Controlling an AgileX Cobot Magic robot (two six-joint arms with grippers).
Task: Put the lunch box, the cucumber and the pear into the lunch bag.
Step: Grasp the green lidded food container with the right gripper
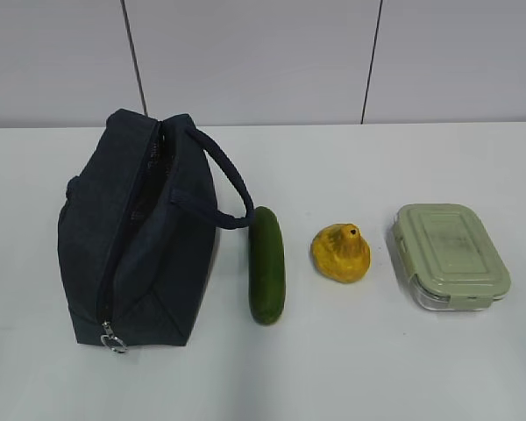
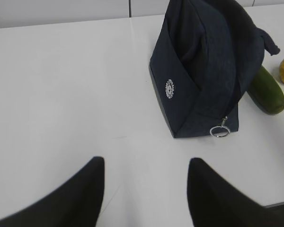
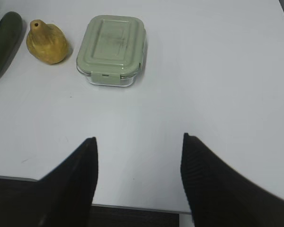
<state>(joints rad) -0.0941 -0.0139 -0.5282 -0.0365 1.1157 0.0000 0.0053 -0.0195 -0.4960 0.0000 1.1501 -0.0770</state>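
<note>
As seen in the exterior view, four items are laid in a row on the white table (image 1: 438, 368). The bag (image 1: 136, 254) is placed at the 9 o'clock end, with its long axis running from 12 to 6 o'clock. Its top zipper is seen parted near the 12 o'clock end, and the ring pull (image 1: 114, 342) hangs at the 6 o'clock end. A looped handle (image 1: 232, 189) droops toward 3 o'clock and reaches the top of the cucumber (image 1: 266, 265), which is laid just beside the bag, parallel to it. The pear (image 1: 340, 253) is set at 3 o'clock of the cucumber, apart from it, stem dot upward. The box (image 1: 451, 254) is located at 3 o'clock of the pear, lid on, not touching it.

No gripper is shown in the exterior view. In the left wrist view, the left gripper (image 2: 146, 189) is held over bare table at 7 o'clock of the bag, jaws spread, nothing between them. In the right wrist view, the right gripper (image 3: 138, 179) is held at 5 o'clock of the box, near the table edge, jaws likewise spread and empty.
</note>
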